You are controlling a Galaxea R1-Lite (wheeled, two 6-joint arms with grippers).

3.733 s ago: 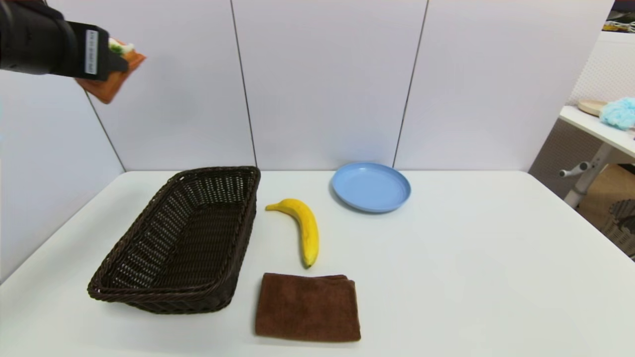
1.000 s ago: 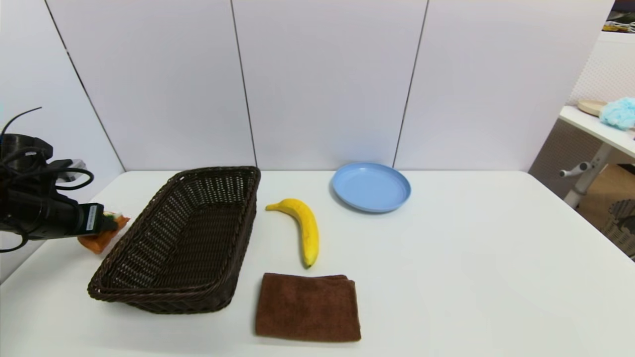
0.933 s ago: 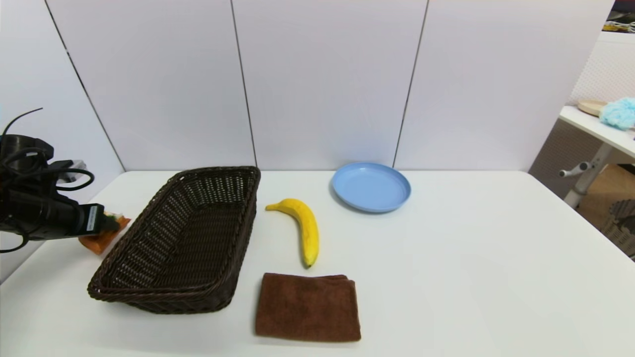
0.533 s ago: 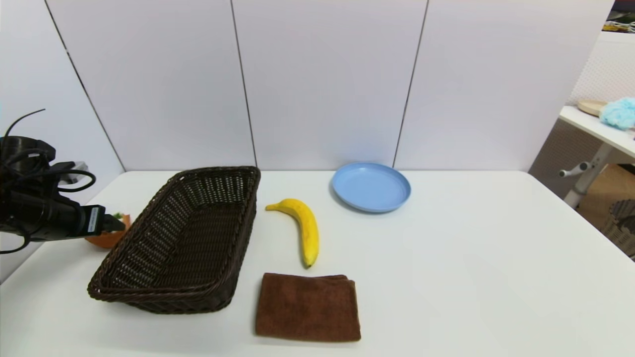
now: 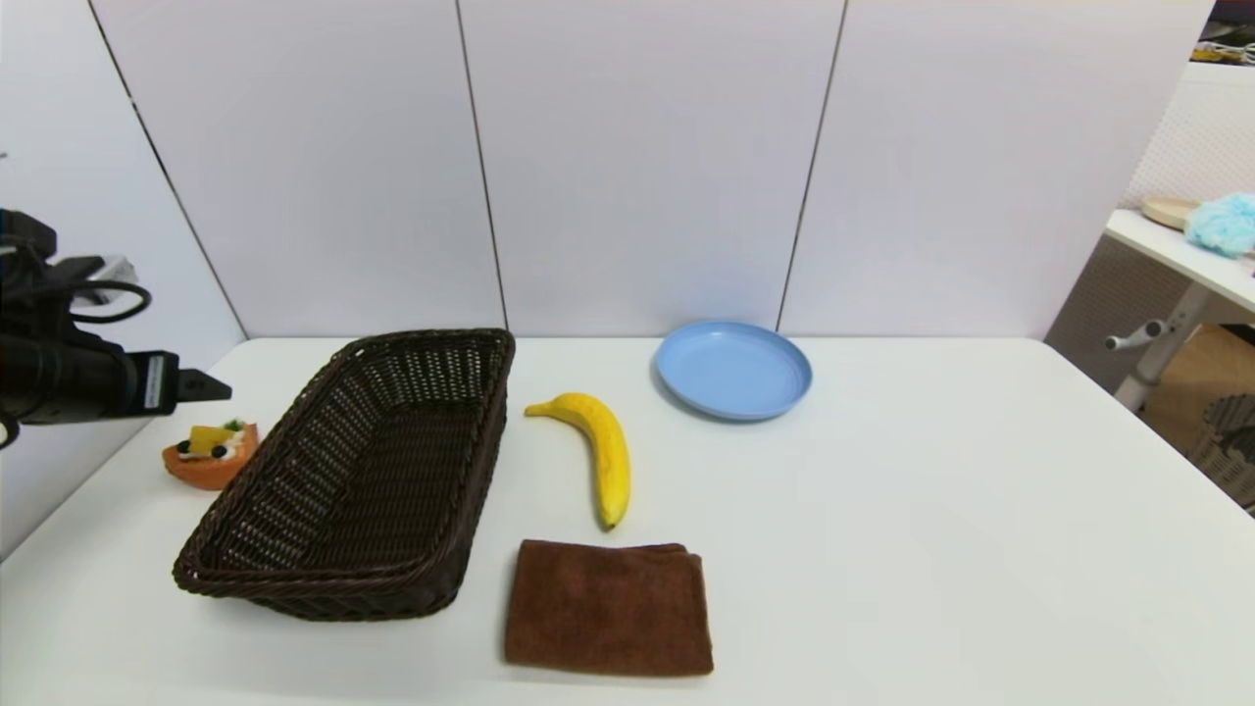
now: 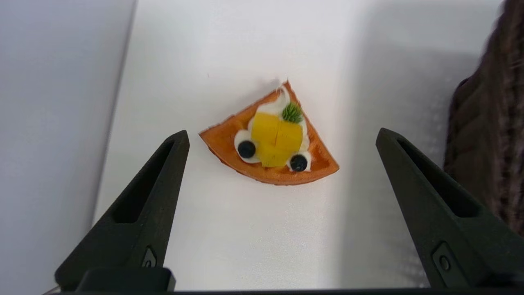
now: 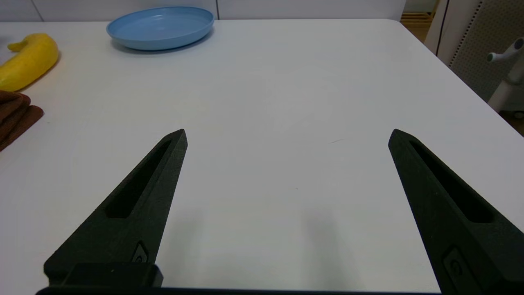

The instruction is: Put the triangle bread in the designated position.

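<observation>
The triangle bread (image 5: 209,453) lies flat on bare white tabletop (image 5: 882,510) just left of the wicker basket (image 5: 363,471), toppings up — placed, by my judgement. My left gripper (image 6: 282,137) hovers above it, fingers spread wide and empty; my right gripper (image 7: 286,137), also wide open, holds nothing — only pulling away remains.

The triangle bread (image 6: 271,141) lies flat on the white table (image 6: 229,237); the left gripper (image 6: 282,137) is spread wide above it, touching nothing; a dark basket (image 6: 491,135) stands beside.
</observation>
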